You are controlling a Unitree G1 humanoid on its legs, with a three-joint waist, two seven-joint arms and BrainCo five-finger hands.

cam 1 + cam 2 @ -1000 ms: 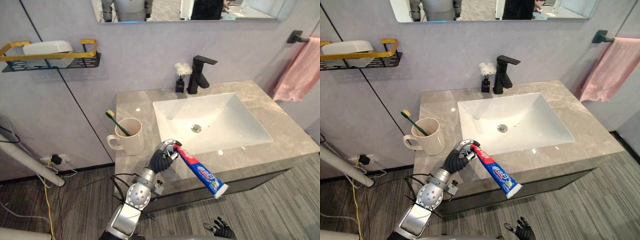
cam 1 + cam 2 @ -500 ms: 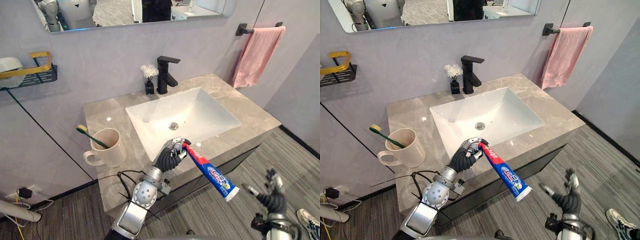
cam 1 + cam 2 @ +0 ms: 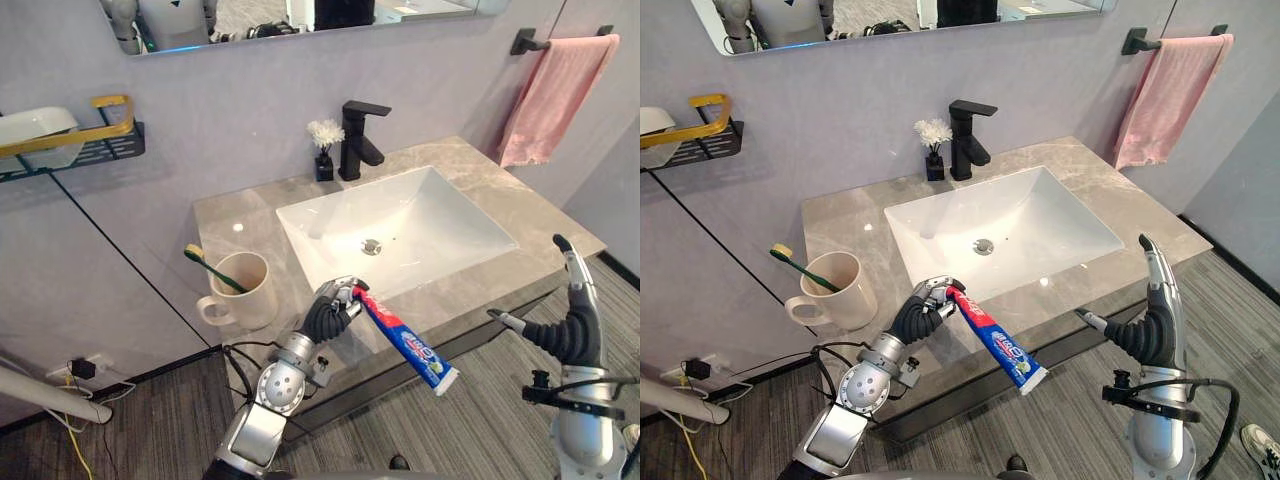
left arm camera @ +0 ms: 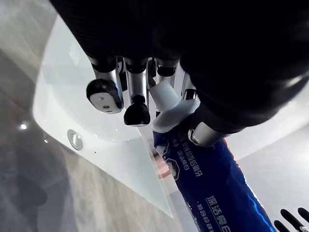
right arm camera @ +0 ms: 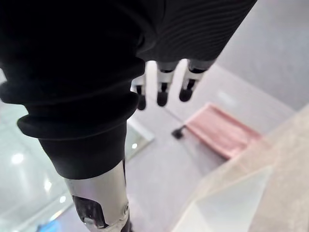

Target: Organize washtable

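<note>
My left hand (image 3: 325,315) is shut on the cap end of a red-and-blue toothpaste tube (image 3: 405,341), held over the front edge of the grey stone washtable (image 3: 245,220); the tube slants down and to the right past that edge. In the left wrist view the tube (image 4: 203,174) sits pinched between curled fingers (image 4: 104,94) and thumb. A cream mug (image 3: 245,290) with a green toothbrush (image 3: 208,267) in it stands on the counter's left part, just left of that hand. My right hand (image 3: 572,320) is raised in front of the counter's right corner, open, fingers straight and pointing up.
A white sink (image 3: 400,225) is set in the counter, with a black tap (image 3: 360,128) and a small black vase of white flowers (image 3: 324,150) behind it. A pink towel (image 3: 555,95) hangs on a wall bar at right. A gold-and-black wall shelf (image 3: 70,150) holds a white dish.
My right hand has risen from low at the lower right to upright beside the counter's right front corner. The camera has shifted. My left hand still holds the tube in the same place.
</note>
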